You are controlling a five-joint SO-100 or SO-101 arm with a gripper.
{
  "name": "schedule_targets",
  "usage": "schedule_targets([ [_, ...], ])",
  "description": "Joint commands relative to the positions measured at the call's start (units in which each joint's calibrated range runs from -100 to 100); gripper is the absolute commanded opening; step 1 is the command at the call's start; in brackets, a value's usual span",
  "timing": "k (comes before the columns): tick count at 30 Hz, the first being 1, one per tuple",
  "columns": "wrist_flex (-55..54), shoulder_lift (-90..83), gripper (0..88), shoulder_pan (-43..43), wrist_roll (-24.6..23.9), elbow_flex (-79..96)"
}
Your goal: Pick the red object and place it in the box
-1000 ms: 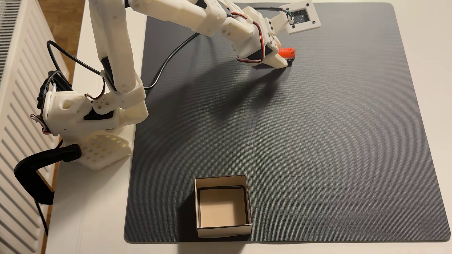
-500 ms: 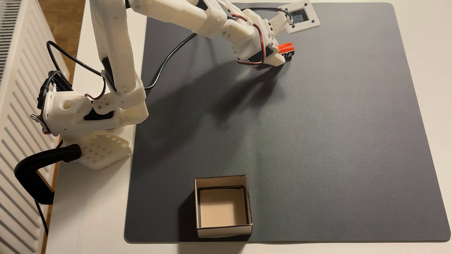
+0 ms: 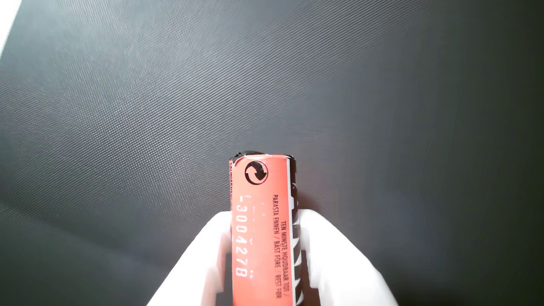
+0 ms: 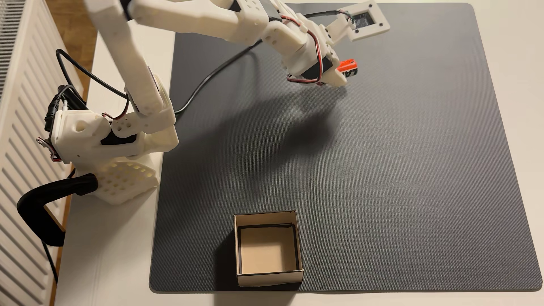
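Fixed view: a white printed arm reaches from its base at the left edge of the table (image 4: 123, 235) across a dark textured mat (image 4: 382, 176) toward the mat's far side. The gripper (image 4: 343, 75) is clamped on the red object (image 4: 348, 66), an orange-red cylinder whose free end projects to the right beyond the white fingers (image 4: 334, 78). The gripper's shadow falls on the mat below and to the left of it, apart from the fingertips — the cylinder appears to be held clear of the surface. A flat white plate with a dark window juts out from the wrist above the gripper. A black cable runs from the wrist back over the mat to the base.

Wrist view: the gripper (image 3: 263, 221) enters from the bottom edge. Its two white fingers (image 3: 204, 259) sit against either side of the red object (image 3: 261, 225), which stands lengthwise up the middle of the view. The wrapper carries fine dark print, pale digits and a round arrow symbol near the top; the upper end shows a dark rim. Behind it lies the mat (image 3: 382, 106).

The box (image 4: 268, 248) — square, open-topped, beige cardboard with dark-lined edges and a tan floor — stands near the front edge of the mat in the fixed view, well apart from the gripper and the cylinder. A white slatted radiator (image 4: 20, 117) runs along the left edge of that view.
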Motion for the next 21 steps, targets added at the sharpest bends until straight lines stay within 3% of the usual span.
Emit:
schedule_targets([
  [1, 4.92, -11.38, 0.8, 2.08, 2.09, -1.31],
  [10, 21.62, -34.08, 0.8, 12.69, 6.73, -0.5],
  [21, 22.06, -52.79, 0.8, 33.11, 10.9, 15.92],
])
